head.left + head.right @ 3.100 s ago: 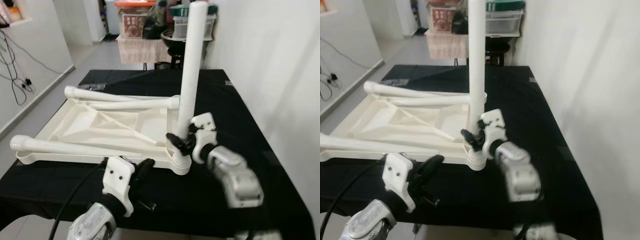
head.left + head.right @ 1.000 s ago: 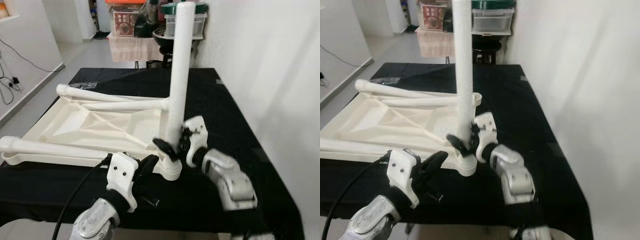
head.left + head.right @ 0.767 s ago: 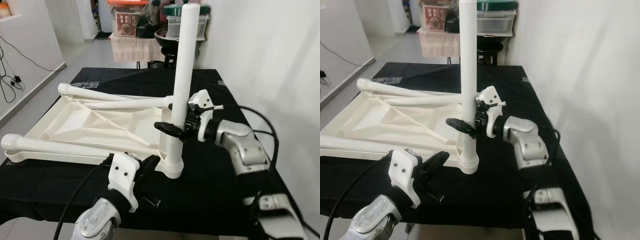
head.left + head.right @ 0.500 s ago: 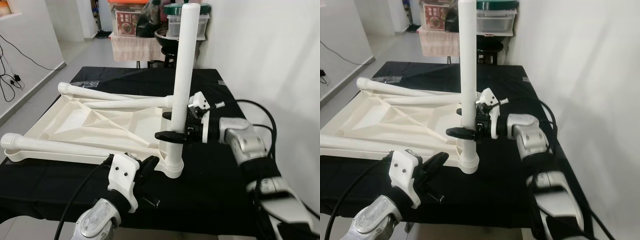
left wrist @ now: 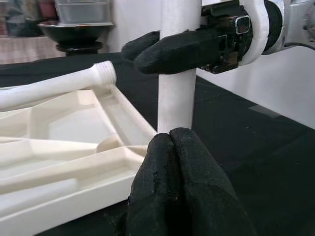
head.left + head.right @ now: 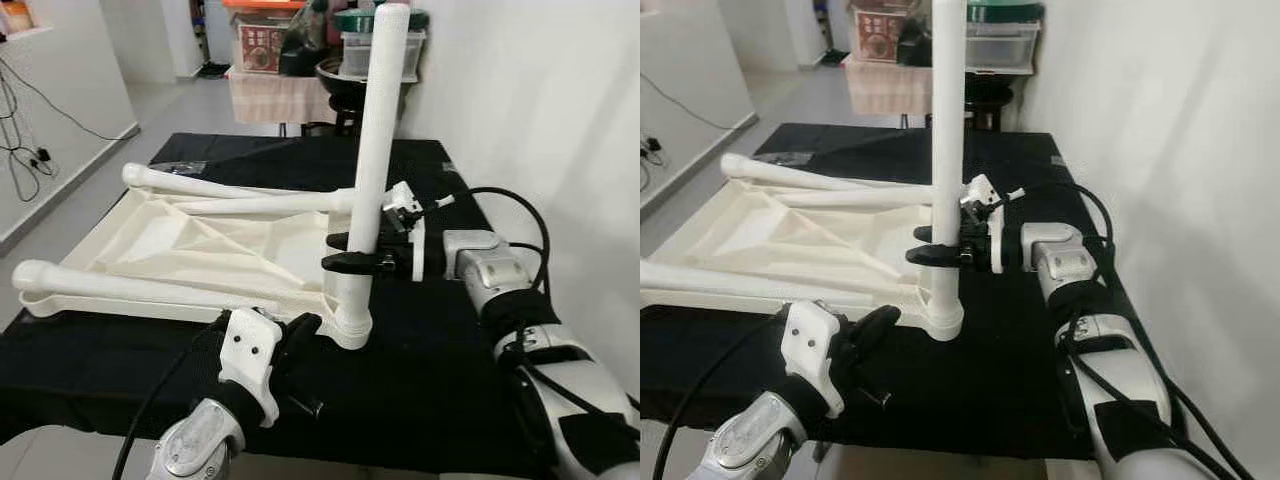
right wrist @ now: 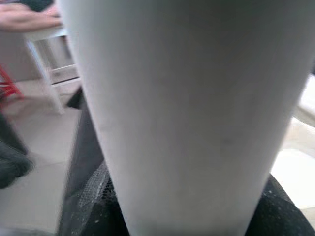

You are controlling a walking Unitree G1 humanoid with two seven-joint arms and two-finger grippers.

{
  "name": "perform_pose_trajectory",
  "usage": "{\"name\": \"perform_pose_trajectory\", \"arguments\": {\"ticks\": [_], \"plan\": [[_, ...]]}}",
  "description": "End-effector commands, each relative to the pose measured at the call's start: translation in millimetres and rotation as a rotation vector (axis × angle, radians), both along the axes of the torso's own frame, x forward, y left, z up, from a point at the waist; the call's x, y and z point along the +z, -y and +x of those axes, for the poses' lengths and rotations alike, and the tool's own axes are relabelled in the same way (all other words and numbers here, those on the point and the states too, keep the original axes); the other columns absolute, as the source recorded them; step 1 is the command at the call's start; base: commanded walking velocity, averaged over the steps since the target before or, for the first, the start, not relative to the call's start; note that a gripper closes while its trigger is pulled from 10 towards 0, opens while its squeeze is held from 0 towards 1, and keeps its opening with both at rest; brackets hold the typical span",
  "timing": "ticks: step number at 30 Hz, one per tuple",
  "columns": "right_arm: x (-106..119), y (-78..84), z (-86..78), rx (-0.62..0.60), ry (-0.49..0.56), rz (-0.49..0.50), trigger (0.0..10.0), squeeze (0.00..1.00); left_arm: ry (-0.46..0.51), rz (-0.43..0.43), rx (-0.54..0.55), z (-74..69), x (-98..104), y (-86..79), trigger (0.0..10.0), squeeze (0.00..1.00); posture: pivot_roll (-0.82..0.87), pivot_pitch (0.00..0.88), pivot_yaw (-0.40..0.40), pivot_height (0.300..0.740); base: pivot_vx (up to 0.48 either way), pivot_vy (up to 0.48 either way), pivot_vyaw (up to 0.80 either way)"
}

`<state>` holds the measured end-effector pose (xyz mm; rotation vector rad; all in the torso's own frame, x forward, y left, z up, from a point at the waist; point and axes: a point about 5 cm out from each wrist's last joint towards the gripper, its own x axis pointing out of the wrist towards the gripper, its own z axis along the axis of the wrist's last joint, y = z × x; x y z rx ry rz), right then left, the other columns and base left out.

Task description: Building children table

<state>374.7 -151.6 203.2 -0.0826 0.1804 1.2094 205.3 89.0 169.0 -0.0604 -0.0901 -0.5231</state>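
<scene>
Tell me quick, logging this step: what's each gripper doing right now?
Left gripper: shut, holding nothing, near the leg's base.
Right gripper: shut on the upright table leg.

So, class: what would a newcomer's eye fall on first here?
The tall white leg standing upright in the near corner of the upturned white tabletop, with the right gripper clamped around it low down. Nearer the camera, the left gripper is held shut near the leg's base, above the black cloth.
</scene>
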Motion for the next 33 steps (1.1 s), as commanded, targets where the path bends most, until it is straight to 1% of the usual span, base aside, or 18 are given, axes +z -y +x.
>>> {"name": "perform_pose_trajectory", "arguments": {"ticks": [1,2,4,5,6,8,9,11,12,15,18,19,20,23,24,30,31,33], "plan": [[-11.1,15.4,1.6,-0.142,-0.025,-0.024,0.0,0.0,-0.011,-0.002,0.003,-0.4,-3.2,1.2,10.0,0.0,0.0,0.0,-0.056,0.74,0.0,0.0,0.0],[-19.6,21.7,0.7,-0.28,-0.026,-0.036,0.0,0.0,-0.009,-0.003,0.004,-1.1,-2.4,0.5,10.0,0.0,-0.01,0.0,-0.057,0.74,0.0,0.0,0.0],[-29.2,18.0,-3.4,-0.4,-0.041,-0.043,0.0,0.0,-0.008,-0.002,0.004,-1.8,-1.5,-1.1,10.0,0.0,-0.02,0.0,-0.053,0.74,0.0,0.0,0.0],[-36.4,13.7,-8.8,-0.507,-0.054,-0.041,0.0,0.0,-0.007,-0.002,0.005,-2.3,-0.8,-2.5,10.0,0.0,-0.02,0.0,-0.05,0.74,0.0,0.0,0.0],[-53.7,-4.9,-27.3,-0.708,-0.105,-0.004,0.0,0.0,-0.007,0.001,0.006,-2.6,-0.5,-4.7,10.0,0.0,-0.04,0.0,-0.034,0.74,0.0,0.0,0.0],[-53.7,-4.9,-27.3,-0.708,-0.105,-0.004,0.0,0.0,-0.007,0.001,0.006,-2.6,-0.5,-4.7,10.0,0.0,-0.04,0.0,-0.034,0.74,0.0,0.0,0.0],[-68.1,-17.2,-51.1,-0.809,-0.161,-0.002,0.0,0.0,-0.008,0.003,0.006,-2.7,0.0,-6.3,10.0,0.0,-0.04,0.007,-0.023,0.74,0.0,0.0,0.0],[-68.1,-17.2,-51.1,-0.809,-0.161,-0.002,0.0,0.0,-0.008,0.003,0.006,-2.7,0.0,-6.3,10.0,0.0,-0.04,0.007,-0.023,0.74,0.0,0.0,0.0],[-77.6,-38.8,-72.4,-0.792,-0.175,-0.012,0.0,0.0,-0.01,0.006,0.003,-2.3,-0.2,-7.7,10.0,0.0,-0.05,0.008,-0.008,0.74,0.0,0.0,0.0],[-79.2,-56.9,-74.2,-0.763,-0.135,-0.035,0.0,0.0,-0.014,0.006,-0.007,-2.4,-0.5,-7.3,10.0,0.0,-0.02,0.002,-0.028,0.74,0.0,0.0,0.0],[-76.9,-59.2,-70.2,-0.777,-0.119,-0.038,0.0,0.0,-0.015,0.006,-0.008,-2.7,-0.5,-7.2,10.0,0.0,-0.02,0.003,-0.027,0.74,0.0,0.0,0.0],[-73.2,-58.8,-64.9,-0.8,-0.11,-0.035,2.0,0.0,-0.014,0.01,-0.002,-3.1,-0.6,-7.5,10.0,0.0,-0.01,0.004,-0.027,0.74,0.0,0.0,0.0],[-70.1,-59.2,-61.3,-0.795,-0.104,-0.037,10.0,0.0,-0.012,0.012,0.005,-3.0,-0.5,-8.0,10.0,0.0,-0.01,0.003,-0.027,0.74,0.0,0.0,0.0],[-66.9,-60.1,-62.2,-0.803,-0.106,-0.044,10.0,0.0,-0.011,0.014,0.009,-2.9,-0.5,-8.5,10.0,0.0,-0.01,0.0,-0.027,0.74,0.0,0.0,0.0],[-60.2,-62.0,-59.9,-0.748,-0.095,-0.018,10.0,1.0,-0.011,0.015,0.011,-2.4,-0.6,-8.9,10.0,0.0,-0.01,0.0,-0.025,0.74,0.0,0.0,0.0],[-27.3,-55.3,-41.8,-0.499,0.0,0.107,10.0,1.0,-0.014,0.014,0.006,-0.7,-1.7,-8.8,10.0,0.0,-0.01,0.0,-0.027,0.74,0.0,0.0,0.0],[-19.1,-48.4,-36.1,-0.418,0.035,0.103,10.0,0.86,-0.014,0.014,0.005,-0.2,-2.0,-8.4,10.0,0.0,-0.01,0.0,-0.029,0.74,0.0,0.0,0.0],[-14.7,-43.6,-33.2,-0.371,0.054,0.093,10.0,0.86,-0.014,0.014,0.005,0.1,-2.2,-8.2,10.0,0.0,-0.01,0.0,-0.029,0.74,0.0,0.0,0.0]]}}
